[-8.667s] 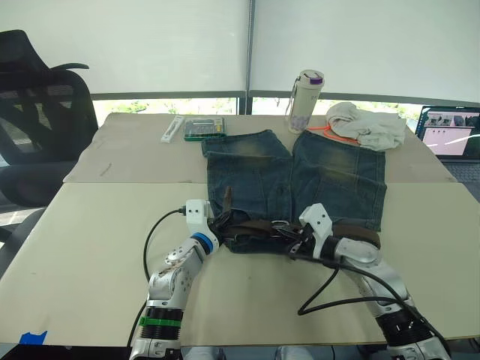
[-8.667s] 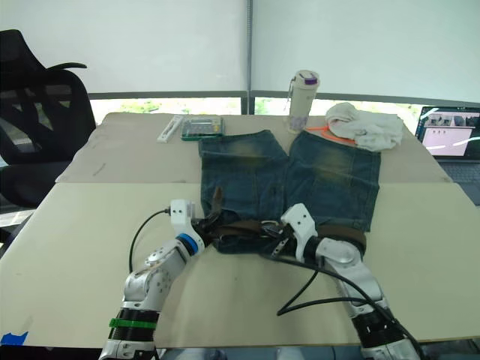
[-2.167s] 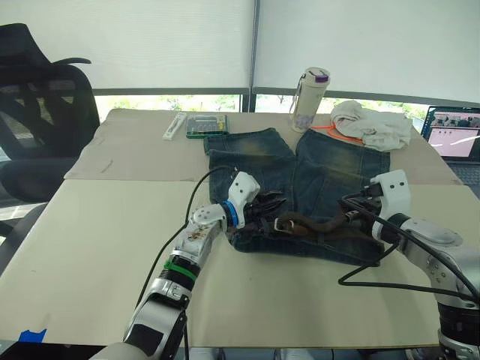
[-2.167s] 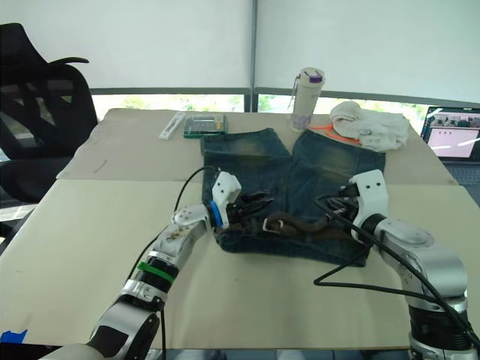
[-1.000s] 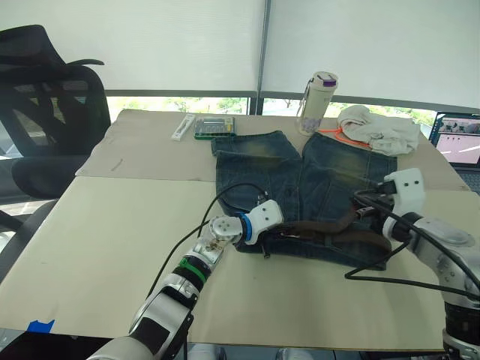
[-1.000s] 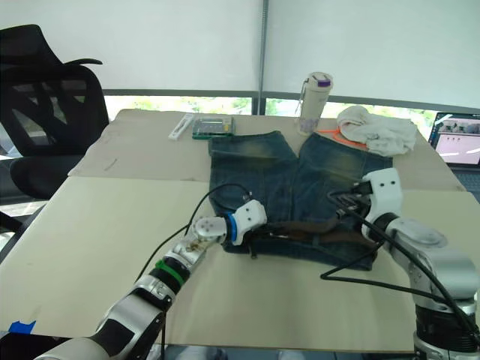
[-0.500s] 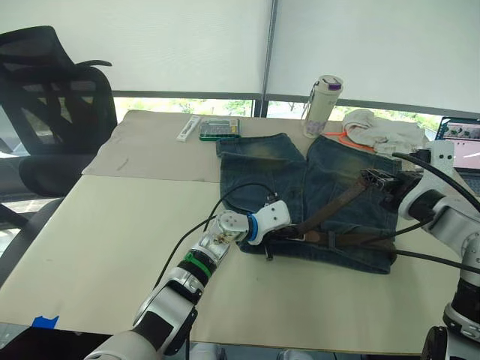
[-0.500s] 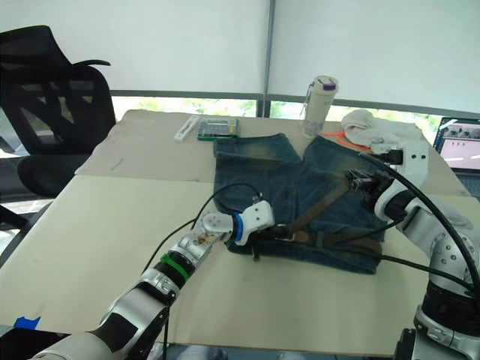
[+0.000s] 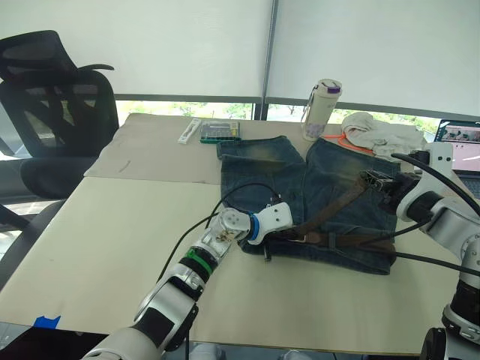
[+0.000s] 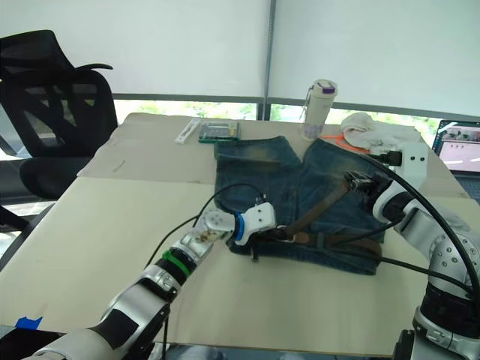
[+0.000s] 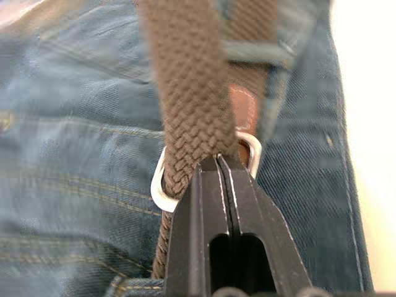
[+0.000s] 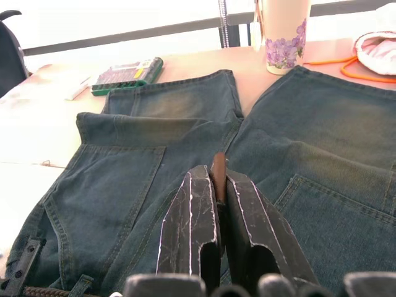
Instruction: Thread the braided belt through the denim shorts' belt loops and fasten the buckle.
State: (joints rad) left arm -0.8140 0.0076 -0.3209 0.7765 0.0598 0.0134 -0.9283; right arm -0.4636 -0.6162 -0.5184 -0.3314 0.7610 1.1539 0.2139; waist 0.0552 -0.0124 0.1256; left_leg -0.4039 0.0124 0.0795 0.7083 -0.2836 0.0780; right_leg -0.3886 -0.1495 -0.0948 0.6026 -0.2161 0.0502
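a: two tan boards make up the bench [image 9: 112, 240]. denim shorts [image 9: 300, 187] lie flat on it right of centre, waistband toward the near edge, legs pointing at the far edge.

b: belt position?

a: braided belt [image 9: 334, 238] runs along the waistband, passing under at least one of the belt loops [image 9: 328, 239] near the middle. its free end lifts off the shorts and climbs diagonally toward the right edge.

b: right arm?

a: right gripper [image 9: 373, 181] hovers above the right leg of the shorts, fingers [image 12: 197, 216] pinching the brown belt tip between them, strap looks taut.

b: left?

a: left gripper [image 9: 285, 234] is down at the left part of the waistband. in the left wrist view its fingers [image 11: 210, 204] are pressed together right at the buckle [image 11: 247, 151], with the braided strap fed through the silver frame. can't tell if they actually hold anything.

b: anything else up there?

a: far edge: off-white cloth bundle [image 9: 379, 135] at the far right corner with an orange cord [image 9: 341, 141] under it, a floral bottle [image 9: 319, 100] just beyond the shorts' legs, a green case [image 9: 220, 132] and a white bar [image 9: 190, 130] to its left. laptop [image 9: 459, 150] sits past the right edge, black office chair [image 9: 52, 105] off the left edge.
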